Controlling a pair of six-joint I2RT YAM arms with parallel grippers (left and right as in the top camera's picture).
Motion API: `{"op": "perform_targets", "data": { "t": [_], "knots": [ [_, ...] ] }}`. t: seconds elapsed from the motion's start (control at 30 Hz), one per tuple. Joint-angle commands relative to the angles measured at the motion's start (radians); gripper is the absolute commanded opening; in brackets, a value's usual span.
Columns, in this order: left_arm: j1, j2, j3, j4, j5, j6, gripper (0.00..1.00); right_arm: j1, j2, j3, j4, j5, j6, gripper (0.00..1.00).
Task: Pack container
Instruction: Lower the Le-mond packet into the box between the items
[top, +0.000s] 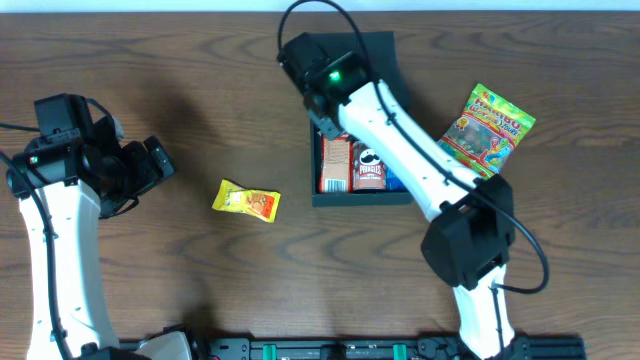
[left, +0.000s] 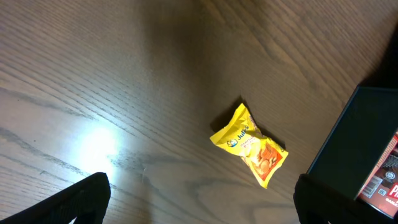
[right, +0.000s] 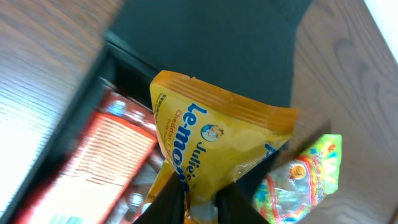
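The yellow packet (right: 217, 137) pinched in the right claw (right: 200, 202) carries the blue name "Julie's". Above it stands a bigger "Le-mo", of which the rest is lost in a fold, and beside it the small word "Cheddar". Near this claw, inside the container (top: 345, 199), a red can (top: 370, 168) shows "Pringles". Ahead of the left claw (left: 208, 208), a second yellow packet (left: 250, 144) also reads "Julie's". The print on the green sweet bag (top: 488, 125) is too small to read.

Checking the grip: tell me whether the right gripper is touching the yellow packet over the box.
Touching. Right wrist view: the right gripper pinches the yellow packet at its lower edge.
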Motion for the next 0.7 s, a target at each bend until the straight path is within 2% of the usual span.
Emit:
{"op": "perform_targets", "data": {
  "t": [0.0,0.17,0.43,0.67],
  "knots": [
    [0.005,0.005,-0.005,-0.001,-0.001,0.007,0.95,-0.042,0.013,0.006,-0.012,0.003,-0.071,0.15],
    [0.005,0.005,-0.005,-0.001,-0.001,0.007,0.95,-0.076,0.031,0.003,-0.053,-0.124,-0.212,0.15],
    [0.005,0.005,-0.005,-0.001,-0.001,0.007,0.95,-0.099,0.074,-0.021,-0.096,-0.177,-0.382,0.17],
    [0.005,0.005,-0.005,-0.001,-0.001,0.007,0.95,-0.135,0.075,-0.053,-0.061,-0.248,-0.535,0.2]
  ]
}}
